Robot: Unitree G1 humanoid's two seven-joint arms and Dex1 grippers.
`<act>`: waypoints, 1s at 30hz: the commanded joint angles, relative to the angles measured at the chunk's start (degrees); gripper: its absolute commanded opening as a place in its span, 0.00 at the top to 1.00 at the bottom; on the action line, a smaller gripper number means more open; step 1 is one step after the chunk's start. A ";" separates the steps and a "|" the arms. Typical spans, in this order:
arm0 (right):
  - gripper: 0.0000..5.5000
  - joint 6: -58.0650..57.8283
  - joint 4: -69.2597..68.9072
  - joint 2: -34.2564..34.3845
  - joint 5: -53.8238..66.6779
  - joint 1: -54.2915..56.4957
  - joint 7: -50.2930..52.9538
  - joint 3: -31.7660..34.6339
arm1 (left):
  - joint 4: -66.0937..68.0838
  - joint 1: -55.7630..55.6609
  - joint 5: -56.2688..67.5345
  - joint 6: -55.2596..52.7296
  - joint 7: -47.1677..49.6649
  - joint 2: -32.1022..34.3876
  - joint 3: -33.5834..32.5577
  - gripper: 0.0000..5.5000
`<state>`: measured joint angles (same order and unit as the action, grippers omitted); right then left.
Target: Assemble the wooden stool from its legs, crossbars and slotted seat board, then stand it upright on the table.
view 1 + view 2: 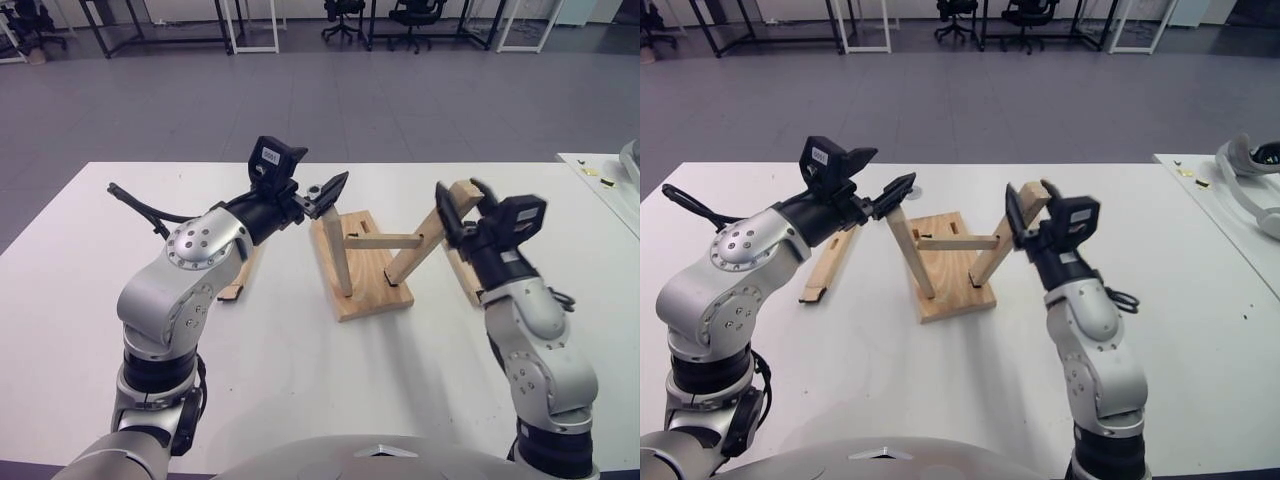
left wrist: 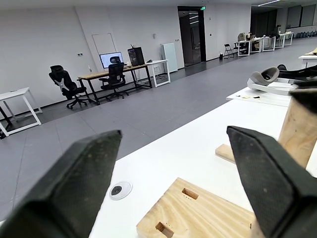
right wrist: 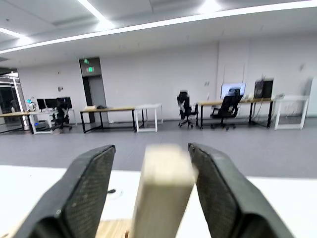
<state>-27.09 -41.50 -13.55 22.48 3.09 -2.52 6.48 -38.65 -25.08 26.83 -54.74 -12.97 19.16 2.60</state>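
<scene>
Seat board [image 1: 372, 288] flat mid-table, both legs and crossbar [image 1: 385, 241] slotted in | left gripper [image 1: 326, 192] open beside left leg [image 1: 336, 255] | right gripper [image 3: 151, 151] open astride right leg [image 1: 420, 245] | if you close off-centre, that leaning leg may lever out.

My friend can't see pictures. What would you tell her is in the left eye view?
Two wooden legs joined by a crossbar stand on the seat board, which lies on a white table. The left gripper is open just above one leg's top. The right gripper sits around the top of the other, tilted one.
</scene>
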 commanded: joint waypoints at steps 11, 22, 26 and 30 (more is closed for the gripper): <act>0.50 -20.25 -3.48 -0.51 0.18 15.84 5.93 -11.70 | 4.05 3.38 -1.97 -0.31 0.83 -0.43 3.96 0.29; 0.50 -38.32 5.11 6.47 1.33 11.16 7.42 -15.66 | 5.81 5.63 -4.03 2.21 0.92 -0.52 6.69 0.29; 0.50 -42.43 3.99 2.86 2.07 7.63 4.57 -16.73 | 5.41 6.26 -4.14 2.23 1.52 -0.85 6.84 0.29; 0.50 -41.63 5.01 0.85 0.28 8.03 3.78 -16.23 | 5.34 6.67 -4.21 2.36 2.08 -1.29 7.23 0.29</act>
<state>-64.65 -39.30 -10.53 24.36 13.81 1.52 -9.03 -36.62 -22.79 24.00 -48.26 -10.80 17.39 6.56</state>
